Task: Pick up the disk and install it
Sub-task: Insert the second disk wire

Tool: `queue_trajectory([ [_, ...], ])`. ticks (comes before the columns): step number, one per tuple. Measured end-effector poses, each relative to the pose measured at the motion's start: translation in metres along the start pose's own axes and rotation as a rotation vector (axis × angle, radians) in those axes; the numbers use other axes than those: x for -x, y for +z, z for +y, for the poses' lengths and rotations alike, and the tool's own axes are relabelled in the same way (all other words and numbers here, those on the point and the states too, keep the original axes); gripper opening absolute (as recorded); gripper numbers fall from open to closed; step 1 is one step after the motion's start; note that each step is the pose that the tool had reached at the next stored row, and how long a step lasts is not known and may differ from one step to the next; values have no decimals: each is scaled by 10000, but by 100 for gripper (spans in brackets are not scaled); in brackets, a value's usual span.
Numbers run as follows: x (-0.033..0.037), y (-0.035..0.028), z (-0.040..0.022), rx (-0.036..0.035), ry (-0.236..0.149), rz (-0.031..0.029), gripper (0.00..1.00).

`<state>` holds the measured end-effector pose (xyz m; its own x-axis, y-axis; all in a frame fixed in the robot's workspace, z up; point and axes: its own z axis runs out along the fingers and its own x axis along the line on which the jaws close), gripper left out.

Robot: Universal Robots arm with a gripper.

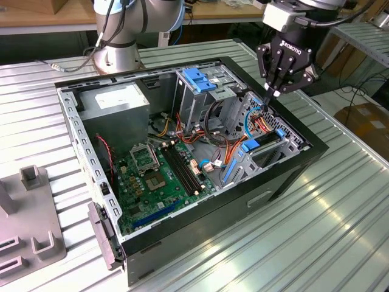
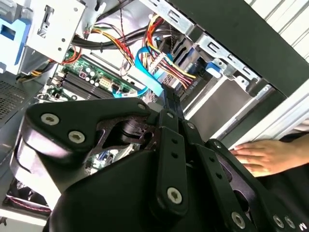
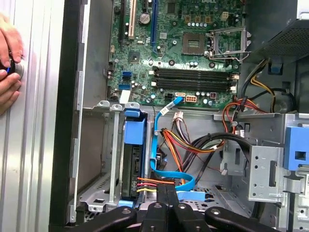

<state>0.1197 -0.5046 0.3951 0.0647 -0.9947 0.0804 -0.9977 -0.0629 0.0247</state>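
Observation:
The disk [image 3: 131, 166] stands on edge in the drive cage at the front corner of the open computer case, its blue bracket [image 3: 134, 130] along the top edge. Red, yellow and orange wires and a blue flat cable [image 3: 164, 171] run to its end. In the exterior view the disk's blue bracket [image 1: 250, 145] shows inside the cage. My gripper [image 1: 276, 92] hangs just above that cage with its fingers pressed together and nothing visible between them. In both wrist views the gripper [image 3: 166, 193] [image 2: 171, 99] sits close to the cable ends by the disk.
The case [image 1: 292, 176] lies open on a ribbed metal table [image 1: 316, 243], with the motherboard [image 1: 158, 176], a grey power-supply box [image 1: 115, 100] and a second blue-clipped bay [image 1: 197, 79] inside. A person's hand [image 3: 7, 63] rests on the table beside the case. A grey fixture [image 1: 30, 225] stands at the exterior view's left.

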Motion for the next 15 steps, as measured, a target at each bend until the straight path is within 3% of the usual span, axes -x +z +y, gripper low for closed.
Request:
queue_trajectory([
  [3, 26, 55, -3, 0, -1, 6, 10],
  [4, 40, 75, -4, -1, -1, 3, 23],
  [5, 45, 81, -5, -2, -1, 2, 23],
  [7, 57, 93, -6, -4, -1, 3, 35],
  [8, 59, 95, -6, -4, -1, 3, 35],
  [9, 59, 95, -6, -4, -1, 2, 42],
  [11, 59, 87, -5, -5, -1, -7, 42],
  [15, 52, 6, -3, -6, -4, -60, 42],
])
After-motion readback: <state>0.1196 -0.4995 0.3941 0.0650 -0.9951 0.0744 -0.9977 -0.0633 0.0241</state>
